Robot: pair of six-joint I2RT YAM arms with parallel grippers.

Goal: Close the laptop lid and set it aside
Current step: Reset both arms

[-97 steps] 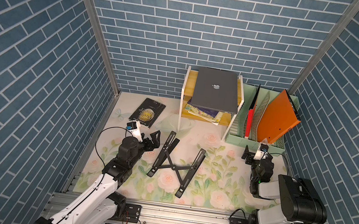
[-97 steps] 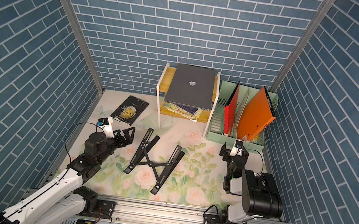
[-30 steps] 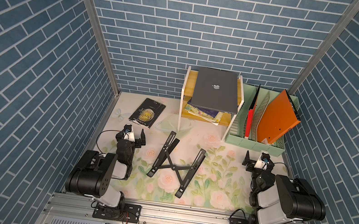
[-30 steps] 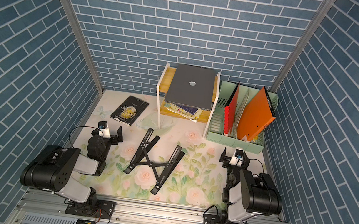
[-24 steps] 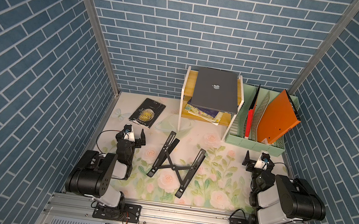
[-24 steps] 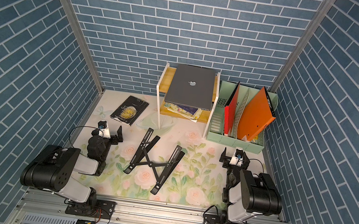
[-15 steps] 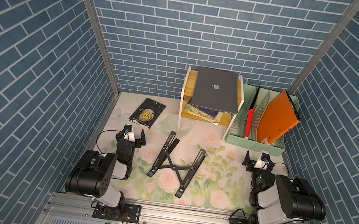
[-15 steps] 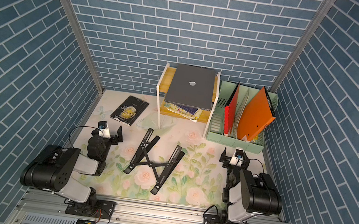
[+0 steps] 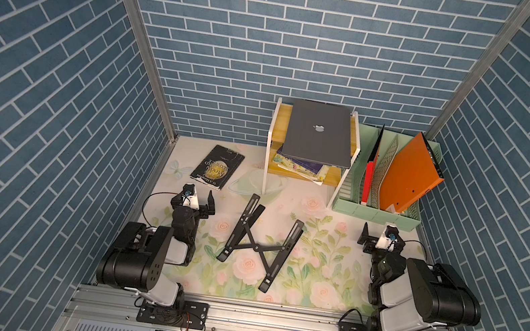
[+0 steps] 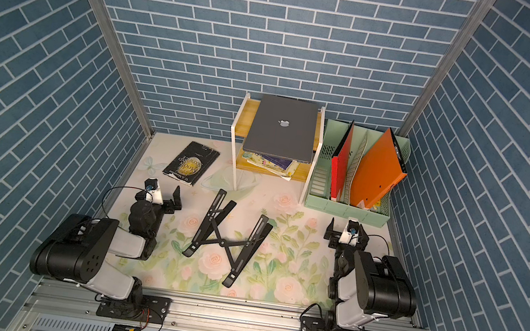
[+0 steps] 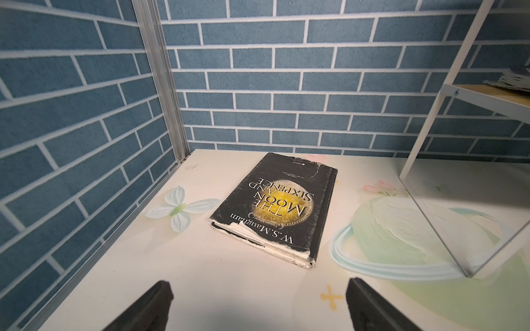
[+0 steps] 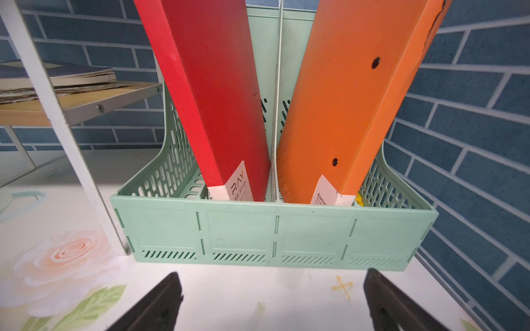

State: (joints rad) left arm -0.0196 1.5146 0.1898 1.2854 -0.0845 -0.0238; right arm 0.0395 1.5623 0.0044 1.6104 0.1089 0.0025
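Starting at my own end, I have the left gripper (image 9: 195, 203) parked low at the near left of the tabletop (image 9: 319, 269) and the right gripper (image 9: 382, 241) at the near right. Both sets of jaws stand wide apart and empty, and each wrist view shows the same.

Neither arm is anywhere close to the laptop (image 9: 319, 135). It lies flat on the top tier of the white-framed shelf (image 9: 280, 122) against the back wall. The laptop lid (image 10: 282, 130) is already down, logo facing up, and its front edge overhangs the tier.

I judge it a stiff, fairly heavy slab with a smooth metal skin that could slide in a pinch. The screen half should not be squeezed mid-panel. If it needs lifting, I would take that overhanging front edge, or share the two side edges between both arms, and keep it level. To me the task reads as done.

Between me and the laptop, the black folding stand (image 9: 259, 243) sprawls across the middle of the flowered tabletop. Beyond the left gripper lies a black paperback (image 11: 272, 206). Beyond the right gripper, a green file organiser (image 12: 272, 229) holds a red folder (image 12: 218, 94) and an orange folder (image 12: 352, 100), just beside the shelf. Books (image 9: 298, 169) fill the lower tier. Blue brick walls (image 9: 275, 34) close in on three sides, so working room is tight.
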